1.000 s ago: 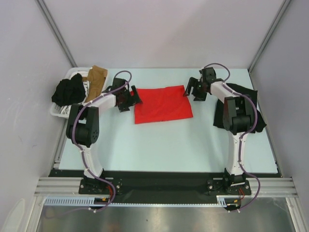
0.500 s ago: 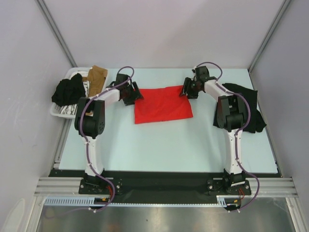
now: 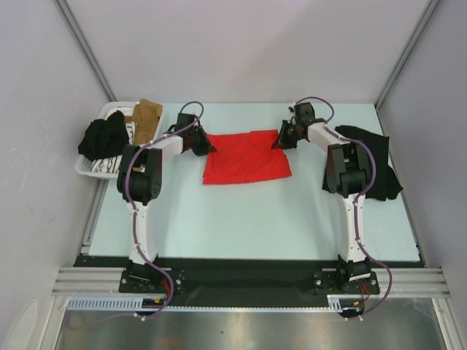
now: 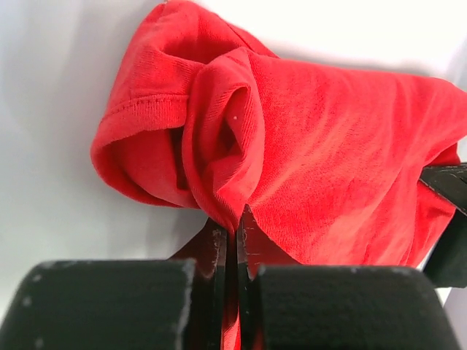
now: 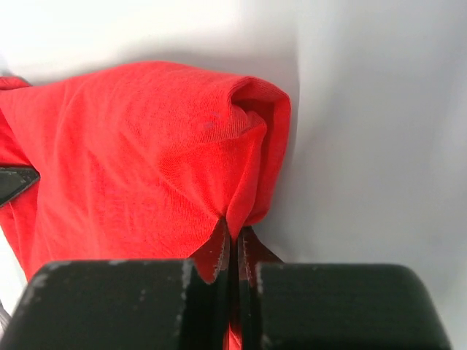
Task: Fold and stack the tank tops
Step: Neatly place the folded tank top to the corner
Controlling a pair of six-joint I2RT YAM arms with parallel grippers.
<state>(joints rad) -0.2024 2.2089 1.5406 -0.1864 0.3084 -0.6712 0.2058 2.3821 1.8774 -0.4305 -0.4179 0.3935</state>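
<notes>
A bright red tank top (image 3: 246, 156) lies folded into a rectangle at the back middle of the table. My left gripper (image 3: 207, 145) is shut on its far left corner, and the cloth (image 4: 306, 160) bunches up between the fingers. My right gripper (image 3: 282, 137) is shut on the far right corner, where a fold of red cloth (image 5: 146, 160) is pinched between the pads. A black tank top (image 3: 379, 168) lies crumpled at the right edge of the table, partly hidden behind my right arm.
A white basket (image 3: 93, 166) stands at the back left with a black garment (image 3: 102, 137) and a tan one (image 3: 144, 118) in it. Grey walls close in the table on three sides.
Both grippers have moved in onto the far corners of the red tank top and closed on them. The far edge of the cloth now puckers at both corners.
</notes>
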